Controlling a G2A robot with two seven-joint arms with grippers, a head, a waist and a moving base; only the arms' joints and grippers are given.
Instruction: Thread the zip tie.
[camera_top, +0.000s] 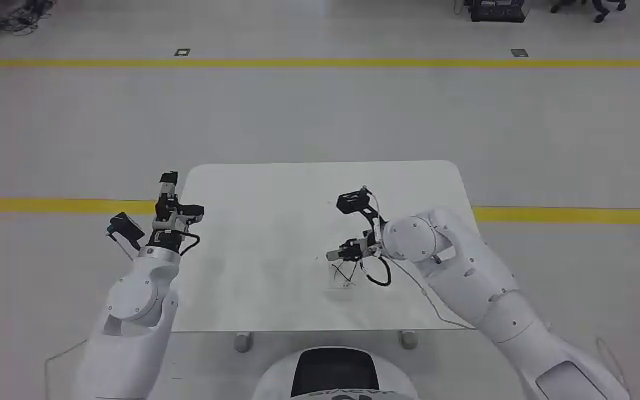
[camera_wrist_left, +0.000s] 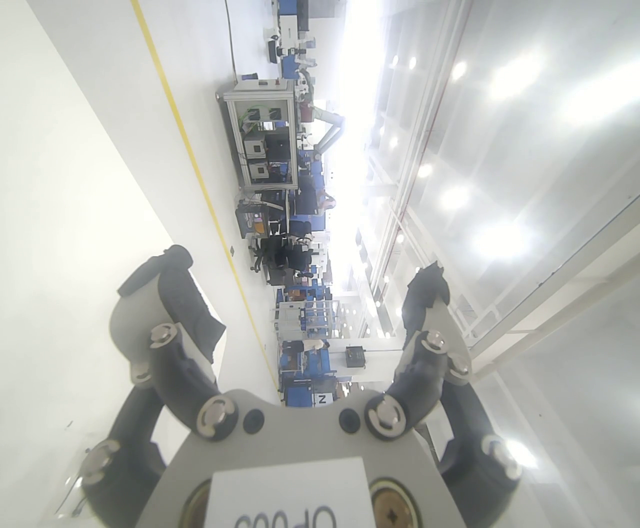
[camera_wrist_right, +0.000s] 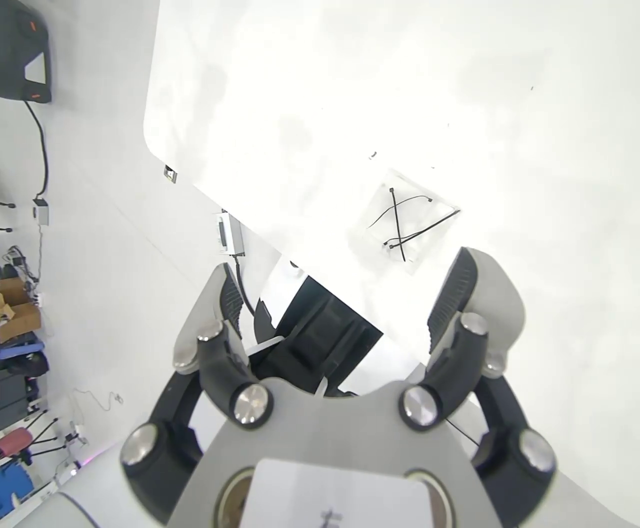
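Right wrist view puts the right gripper (camera_wrist_right: 340, 295) with its jaws spread wide and nothing between them, hanging above the white table (camera_wrist_right: 350, 100). Just beyond its fingertips lie several black zip ties (camera_wrist_right: 397, 225), loose and unthreaded inside a clear tray (camera_wrist_right: 380, 182). They cross one another, so there is no single long axis: one runs roughly away from the gripper, and two lie across it. In the top view this gripper sits just right of the frame's centre, with the tray directly below it, toward the table's near edge. The left gripper (camera_wrist_left: 300, 285) is at the middle left of that frame, by the table's left edge and well apart from the ties. Its jaws are apart too, and its own camera faces the hall. The right arm is plainly nearer. I judge a pick must first single out one tie, and the wrist view separates them where the top view gives a faint patch.
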